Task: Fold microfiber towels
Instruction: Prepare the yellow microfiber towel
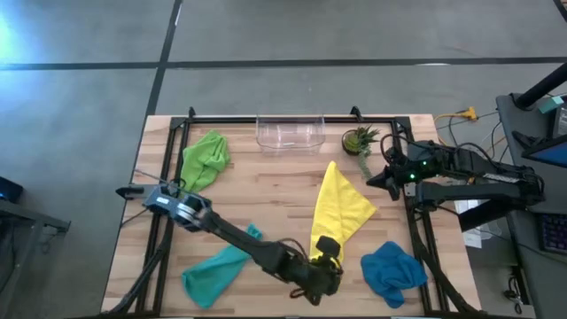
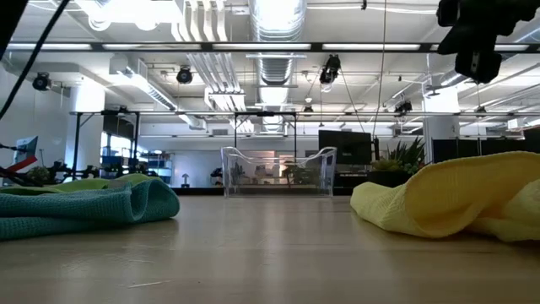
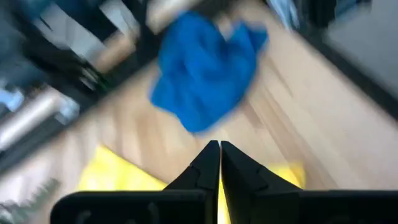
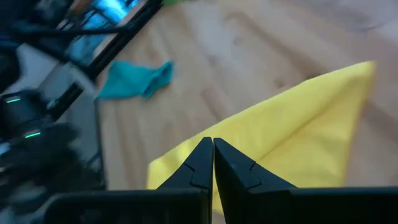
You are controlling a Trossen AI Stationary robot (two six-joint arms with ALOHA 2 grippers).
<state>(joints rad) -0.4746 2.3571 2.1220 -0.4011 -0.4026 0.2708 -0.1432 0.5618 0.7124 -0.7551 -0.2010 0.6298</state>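
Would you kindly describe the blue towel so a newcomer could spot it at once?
Start at the wooden table and go to its near right corner. The blue towel lies crumpled there, beside the yellow towel; it is the only blue cloth.

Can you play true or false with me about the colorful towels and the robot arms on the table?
1. The yellow towel lies in the middle of the table. True.
2. The blue towel is folded into a neat square. False: it lies crumpled near the table's front right corner.
3. The left tool is over the near end of the yellow towel, with its fingers shut. True.
4. The lime green towel is inside the clear plastic bin. False: it lies on the table to the left of the bin.
5. The right tool is wide open. False: its fingers are shut, beside the little potted plant.
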